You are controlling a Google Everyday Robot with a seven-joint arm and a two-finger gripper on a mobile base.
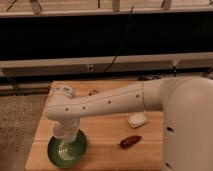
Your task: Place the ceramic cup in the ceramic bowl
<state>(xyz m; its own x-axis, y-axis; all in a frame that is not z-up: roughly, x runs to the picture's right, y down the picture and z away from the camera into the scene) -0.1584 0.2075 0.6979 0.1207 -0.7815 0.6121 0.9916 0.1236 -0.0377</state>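
The green ceramic bowl [56,151] sits at the front left corner of the wooden table [105,152]. My white arm reaches across from the right and bends down over the bowl. My gripper [64,134] hangs straight above the bowl's middle. A pale cylindrical shape directly below the wrist is my arm's own last joint, over the bowl. A pale glossy ring shows in the bowl's centre. I cannot tell whether the cup touches the bowl.
A flat white rectangular thing [137,119] lies right of the middle of the table. A dark red-brown object [130,141] lies in front of it. A small brown item [93,92] is near the far edge. Dark rails and a cable run behind the table.
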